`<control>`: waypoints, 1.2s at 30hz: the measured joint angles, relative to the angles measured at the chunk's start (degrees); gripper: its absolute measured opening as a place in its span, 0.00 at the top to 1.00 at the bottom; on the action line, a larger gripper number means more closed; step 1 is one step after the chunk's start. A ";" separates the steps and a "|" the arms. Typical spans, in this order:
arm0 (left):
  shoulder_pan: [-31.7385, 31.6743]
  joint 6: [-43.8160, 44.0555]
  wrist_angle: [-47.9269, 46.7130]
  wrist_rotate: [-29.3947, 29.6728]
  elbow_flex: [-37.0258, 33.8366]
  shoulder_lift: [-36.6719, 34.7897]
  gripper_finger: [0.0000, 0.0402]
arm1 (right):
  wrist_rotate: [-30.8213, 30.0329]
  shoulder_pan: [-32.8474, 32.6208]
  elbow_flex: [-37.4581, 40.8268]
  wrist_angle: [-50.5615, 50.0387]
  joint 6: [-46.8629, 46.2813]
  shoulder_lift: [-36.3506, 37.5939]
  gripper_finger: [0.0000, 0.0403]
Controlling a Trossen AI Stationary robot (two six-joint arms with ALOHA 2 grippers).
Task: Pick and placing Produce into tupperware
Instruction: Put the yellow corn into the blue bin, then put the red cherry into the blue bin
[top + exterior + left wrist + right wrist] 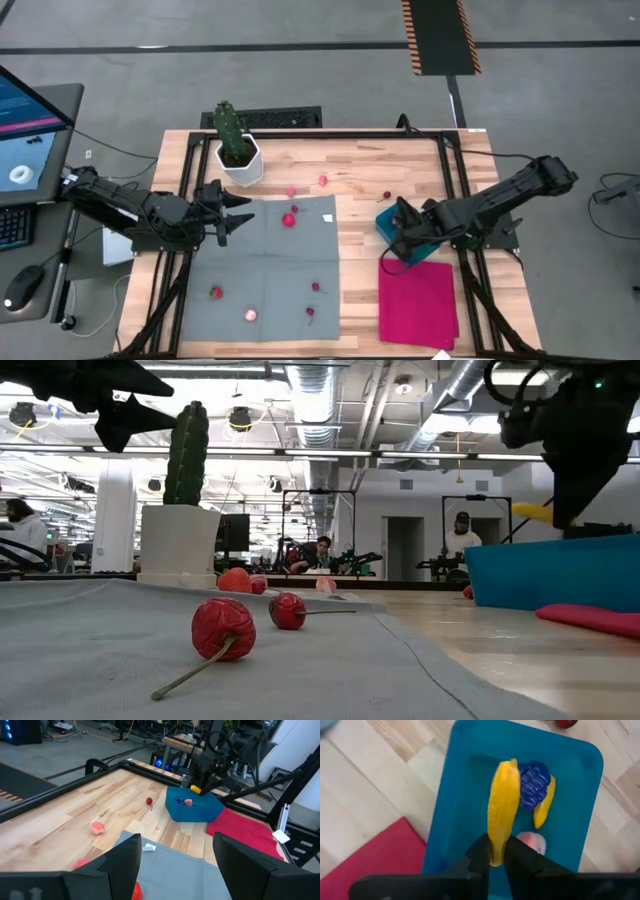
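1. The teal tupperware tub [470, 815] sits on the desk [400, 170] right of centre, touching the far edge of the magenta cloth [418, 300]. Inside it lie a purple-blue grape-like piece [535, 785], a small yellow piece [543, 807] and a pink piece [532, 841].
2. The right end effector [496, 857] hangs over the tub, its fingers pinching the lower end of a long yellow banana-like toy [502, 805]. This looks like the placing step.
3. The next move, as I judge it, calls for spreading the fingers so the yellow toy drops among the other pieces, then lifting clear of the tub wall.
4. The left end effector [232, 212] waits with fingers spread wide above the far left corner of the grey cloth [265, 270], holding nothing.
5. Produce not yet collected: red stemmed pieces [222, 628] on the grey cloth, a pink piece [97, 827] and a small red one [149, 801] on bare wood, far of the cloth.
6. The cactus in its white pot [238, 150] stands at the far left, well apart from the tub, so nothing blocks the drop. People show in the room beyond.
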State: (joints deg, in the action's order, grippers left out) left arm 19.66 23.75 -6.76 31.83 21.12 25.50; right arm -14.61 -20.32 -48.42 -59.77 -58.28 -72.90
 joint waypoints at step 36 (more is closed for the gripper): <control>-0.02 -4.25 0.07 6.12 0.00 0.01 0.41 | -6.53 22.14 -17.63 7.94 51.75 -9.35 0.46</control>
State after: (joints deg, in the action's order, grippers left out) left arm 19.64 19.50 -6.70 37.95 21.12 25.50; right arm -21.14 1.82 -66.05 -51.83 -6.53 -82.25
